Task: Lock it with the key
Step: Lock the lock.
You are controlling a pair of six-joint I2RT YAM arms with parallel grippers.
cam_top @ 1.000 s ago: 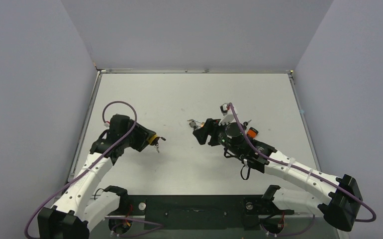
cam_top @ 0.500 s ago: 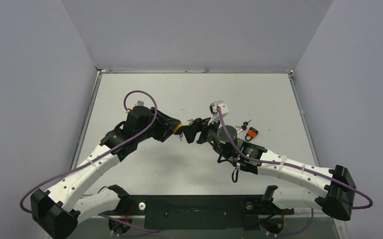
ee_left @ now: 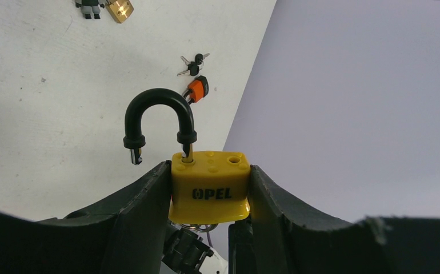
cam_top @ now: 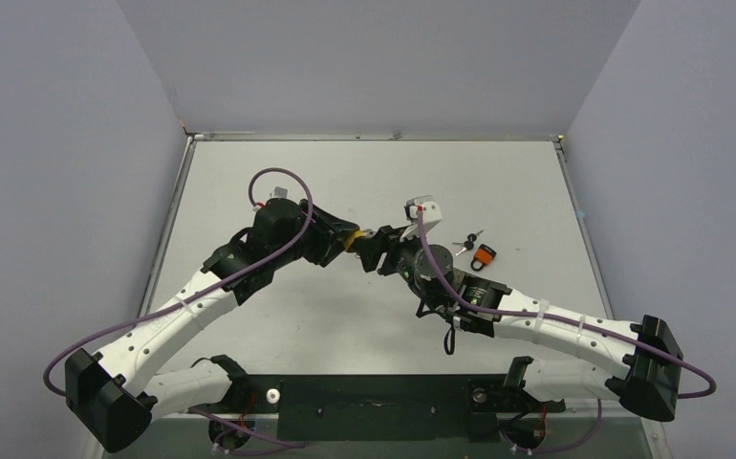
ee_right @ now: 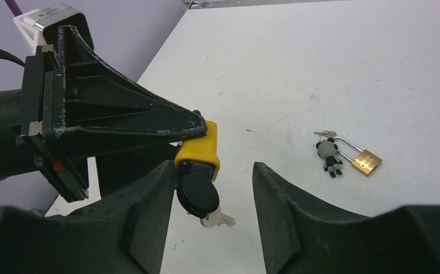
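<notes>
My left gripper (ee_left: 209, 181) is shut on a yellow padlock (ee_left: 209, 188) marked OPEL, held in the air with its black shackle (ee_left: 155, 105) swung open. A round black key head (ee_right: 198, 194) sticks out of the padlock's underside (ee_right: 203, 149), with a silver key (ee_right: 220, 219) hanging from its ring. My right gripper (ee_right: 215, 171) is open; that black head sits between its fingers, close to the left one. The grippers meet at mid-table, left (cam_top: 348, 241), right (cam_top: 376, 252). The key bunch (cam_top: 467, 239), thin with black heads, lies on the table.
An orange padlock (cam_top: 483, 255) lies beside the key bunch, beyond my right arm; both show in the left wrist view, the padlock (ee_left: 196, 89) and the bunch (ee_left: 193, 63). A brass padlock (ee_right: 366, 161) with a panda charm (ee_right: 328, 153) lies on the table nearby.
My left arm has swung right and forward with the yellow padlock until it meets my right gripper. My right gripper has shifted a little left, uncovering more of the orange padlock and key bunch.
</notes>
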